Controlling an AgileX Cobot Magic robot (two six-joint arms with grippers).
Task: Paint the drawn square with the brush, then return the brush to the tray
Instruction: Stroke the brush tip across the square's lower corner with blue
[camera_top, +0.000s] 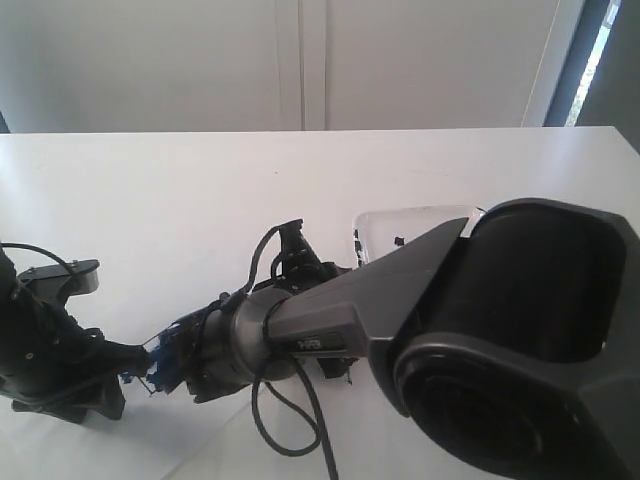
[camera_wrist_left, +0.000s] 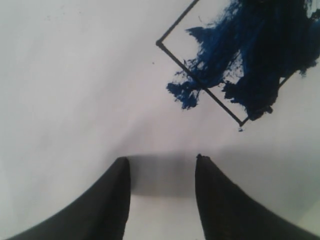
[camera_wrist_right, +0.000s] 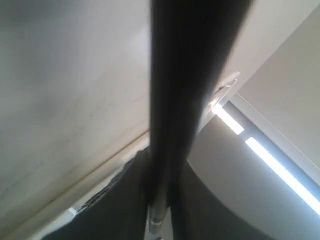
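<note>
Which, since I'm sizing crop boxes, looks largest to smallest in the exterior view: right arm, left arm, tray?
1. right arm, enlarged by nearness to the camera
2. left arm
3. tray, partly hidden behind the right arm

Exterior view: bright, washed-out daylight, strongest from the window strip (camera_top: 600, 45) upper right. Table (camera_top: 200, 200) nearly blown out; right arm (camera_top: 500, 330) close to lens, dark, soft. Left wrist view: even diffuse light, soft shadow band on the paper (camera_wrist_left: 75, 75) at the left gripper (camera_wrist_left: 161, 158); the drawn square (camera_wrist_left: 240, 55) fairly sharp. Right wrist view: reads dim, badly defocused, the brush (camera_wrist_right: 185, 75) just a dark smear, glare off two bright strips (camera_wrist_right: 280, 170).
</note>
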